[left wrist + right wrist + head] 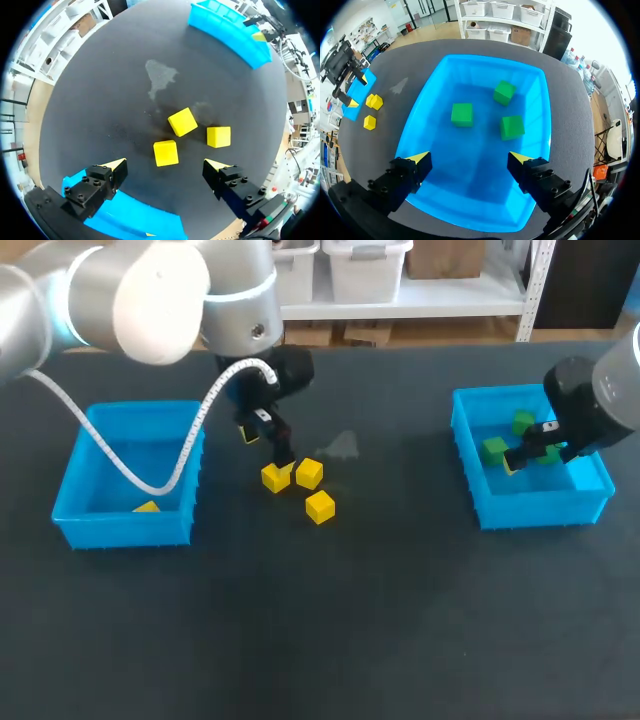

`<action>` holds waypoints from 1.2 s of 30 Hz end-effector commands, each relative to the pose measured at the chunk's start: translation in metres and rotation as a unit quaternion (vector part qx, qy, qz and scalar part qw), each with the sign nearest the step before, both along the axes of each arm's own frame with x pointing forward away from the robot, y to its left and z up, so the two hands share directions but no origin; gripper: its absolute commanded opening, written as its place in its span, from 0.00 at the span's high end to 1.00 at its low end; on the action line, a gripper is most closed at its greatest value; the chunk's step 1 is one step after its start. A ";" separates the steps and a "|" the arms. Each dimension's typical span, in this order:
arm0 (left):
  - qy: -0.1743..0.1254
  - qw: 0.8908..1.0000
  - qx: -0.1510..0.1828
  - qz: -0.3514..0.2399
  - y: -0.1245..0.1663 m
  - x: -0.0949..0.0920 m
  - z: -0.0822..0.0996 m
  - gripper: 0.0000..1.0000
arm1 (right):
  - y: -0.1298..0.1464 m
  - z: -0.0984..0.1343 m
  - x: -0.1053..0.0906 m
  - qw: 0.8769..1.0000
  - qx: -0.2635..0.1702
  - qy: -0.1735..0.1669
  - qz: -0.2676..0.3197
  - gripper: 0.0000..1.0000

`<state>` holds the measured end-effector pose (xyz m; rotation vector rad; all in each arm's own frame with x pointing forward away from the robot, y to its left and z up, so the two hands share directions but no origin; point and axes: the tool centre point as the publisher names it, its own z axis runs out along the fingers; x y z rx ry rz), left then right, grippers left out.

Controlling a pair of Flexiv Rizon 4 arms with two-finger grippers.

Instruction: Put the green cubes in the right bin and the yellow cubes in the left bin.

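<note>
Left gripper [165, 164] hangs over the table [400, 620], fingers spread, grasping nothing. Three yellow cubes are loose below it. The nearest yellow cube [165, 152] sits about centred between the fingers, just ahead of them. The second cube [182, 121] is just beside it, nearly corner to corner. The third cube [219, 136] is near, off toward one finger.

Likely step: pick the nearest one. Drop straight down and keep the fingers wide until they straddle it. Close on flat faces, not corners. Main risk is nudging a neighbour on the way down. Then lift clear before swinging to the left bin [70, 470], which holds one yellow cube [146, 506].

Right gripper [468, 158] is released over the right bin [420, 115], which holds three green cubes [462, 114]. No green shows on the table.
</note>
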<state>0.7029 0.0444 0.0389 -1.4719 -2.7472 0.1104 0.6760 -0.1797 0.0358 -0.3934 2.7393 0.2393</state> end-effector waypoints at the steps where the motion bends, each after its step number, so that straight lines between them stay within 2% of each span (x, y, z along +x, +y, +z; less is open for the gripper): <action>1: -0.006 1.000 -0.002 0.010 0.001 -0.001 -0.008 0.00 | 0.000 0.000 -0.002 1.000 -0.001 -0.002 -0.001 0.00; 5: -0.014 0.999 -0.013 0.036 0.002 -0.001 -0.014 0.00 | 0.000 0.000 -0.002 1.000 -0.001 -0.002 -0.001 0.00; 12: -0.032 0.998 -0.013 0.049 0.001 0.000 -0.021 0.00 | 0.000 0.000 -0.002 1.000 -0.001 -0.002 -0.001 0.00; 34: -0.033 0.998 0.000 0.061 -0.005 -0.009 -0.037 0.00 | 0.000 0.000 -0.002 1.000 -0.001 -0.002 -0.001 0.00; 35: -0.034 0.997 0.001 0.062 -0.005 -0.008 -0.037 0.38 | 0.000 0.000 -0.002 1.000 -0.001 -0.002 -0.001 0.00; 36: -0.035 0.997 0.002 0.063 -0.005 -0.008 -0.037 0.83 | 0.000 0.000 -0.002 1.000 -0.001 -0.002 -0.001 0.00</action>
